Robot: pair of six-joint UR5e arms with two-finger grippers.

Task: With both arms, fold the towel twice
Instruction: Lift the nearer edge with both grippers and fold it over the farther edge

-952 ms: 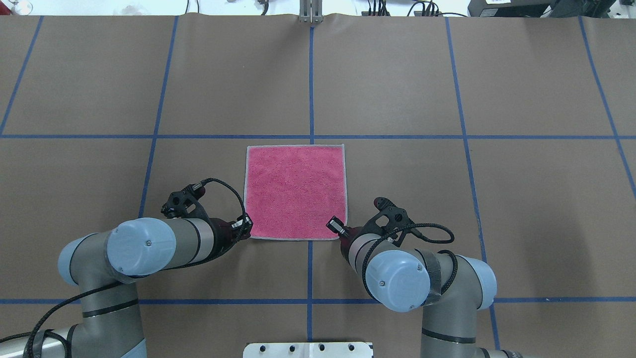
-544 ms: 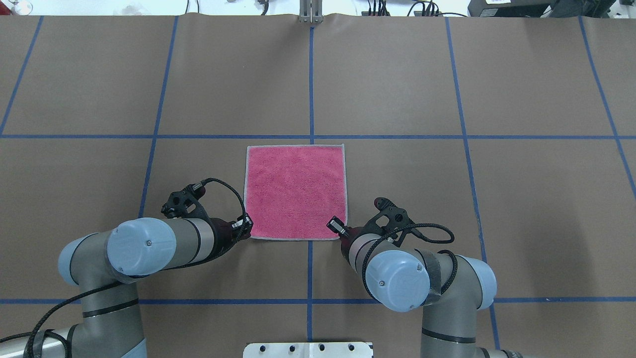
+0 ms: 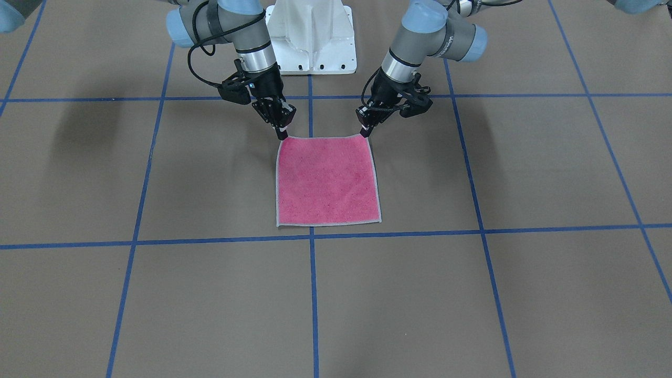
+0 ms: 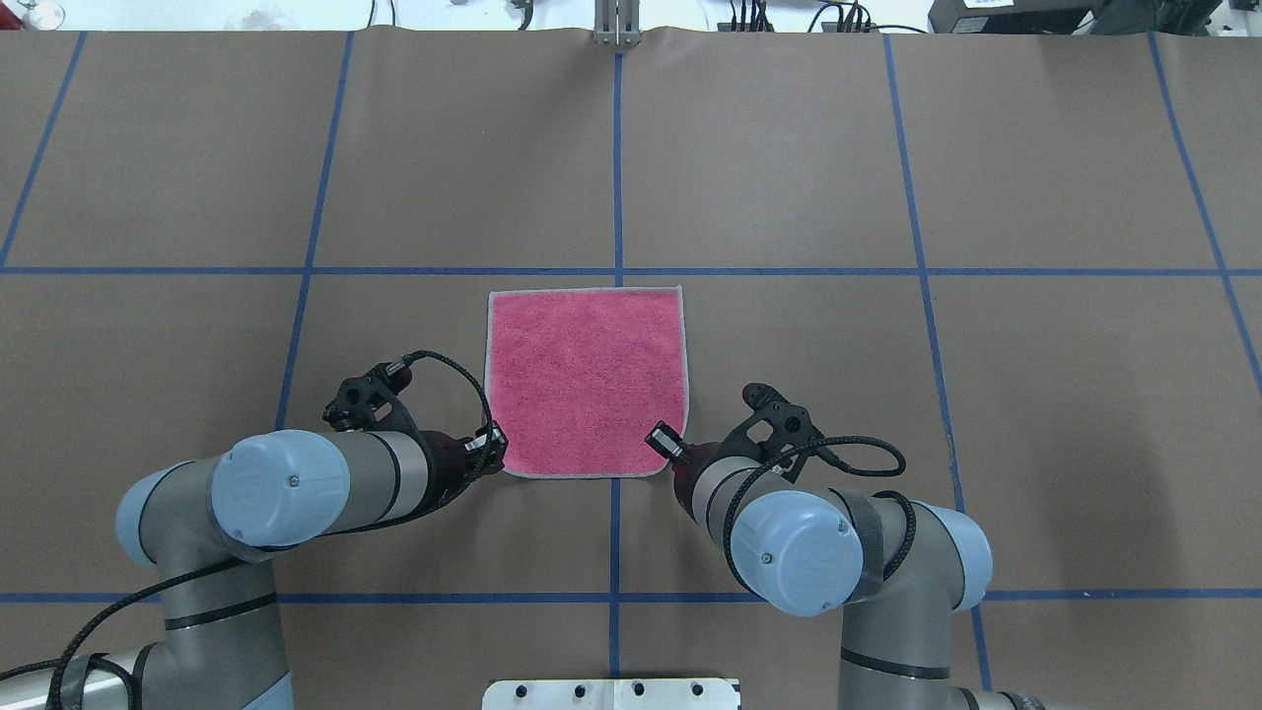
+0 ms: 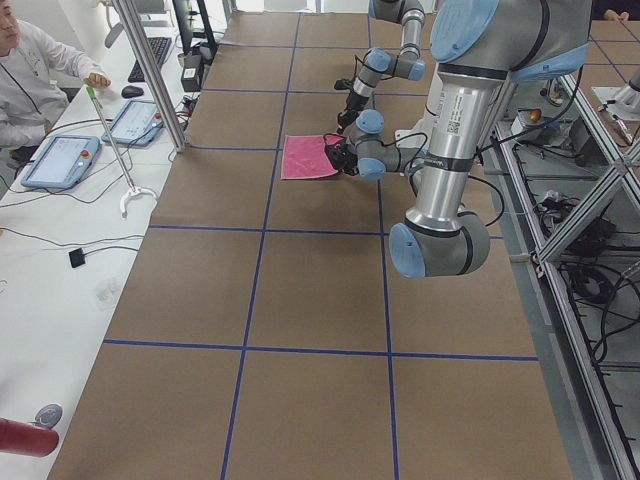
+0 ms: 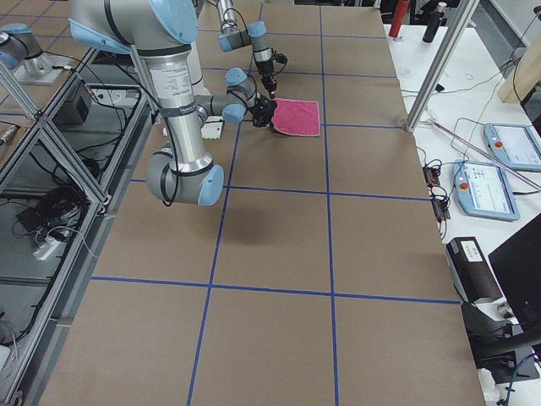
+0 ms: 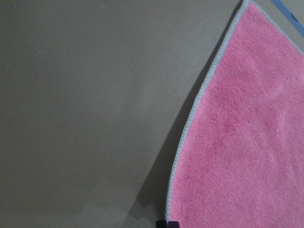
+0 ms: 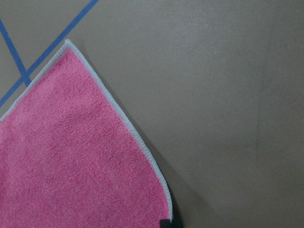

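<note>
The towel (image 4: pixel 587 380) lies pink face up in the middle of the table, also in the front view (image 3: pixel 328 181). My left gripper (image 4: pixel 496 449) is shut on its near left corner, and my right gripper (image 4: pixel 659 444) is shut on its near right corner. From the front, the left gripper (image 3: pixel 363 134) and right gripper (image 3: pixel 282 135) pinch the two corners nearest the robot. Both corners are raised slightly, with a shadow under the curved edging in the left wrist view (image 7: pixel 190 123) and under the towel (image 8: pixel 71 156) in the right wrist view. The far edge rests flat.
Brown paper with blue tape grid lines (image 4: pixel 617 168) covers the table. The white robot base (image 3: pixel 312 37) stands behind the towel. A person sits at a side desk (image 5: pixel 60 150) with tablets and cables. Metal frame posts (image 6: pixel 431 76) stand at the table ends.
The towel's two near corners have drawn inward and lifted a little. Both grippers have risen slightly with them.
</note>
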